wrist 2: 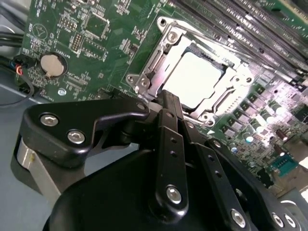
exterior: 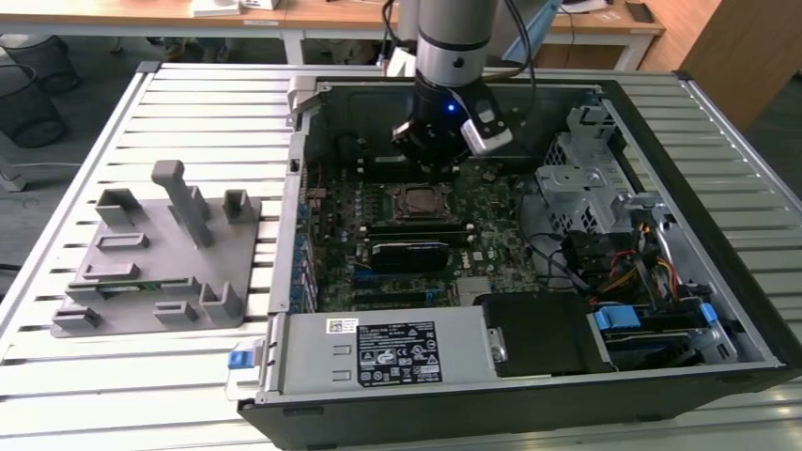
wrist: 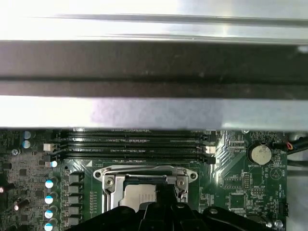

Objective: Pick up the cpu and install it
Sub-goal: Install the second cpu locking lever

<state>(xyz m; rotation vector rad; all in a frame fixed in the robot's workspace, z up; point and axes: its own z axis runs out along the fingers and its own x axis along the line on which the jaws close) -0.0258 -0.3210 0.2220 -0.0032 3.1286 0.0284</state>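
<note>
The cpu (wrist 2: 197,79) lies flat in the motherboard socket, its shiny silver top framed by the metal socket bracket (wrist 2: 144,82). In the first wrist view the cpu (wrist: 139,195) shows pale inside the same bracket. My gripper (wrist 2: 167,98) hovers just over the socket's edge, its black fingers (wrist 2: 169,139) pressed together with nothing between them. From the exterior view, the gripper (exterior: 433,169) hangs inside the open computer case, just behind the socket (exterior: 414,200).
Memory slots (wrist: 134,144) run behind the socket, under the case wall (wrist: 154,62). A coin battery (wrist 2: 52,65) sits beside it. A black block (exterior: 408,254), power supply (exterior: 389,348) and drive cage (exterior: 589,178) crowd the case. A grey fixture (exterior: 163,254) stands on the exterior view's left.
</note>
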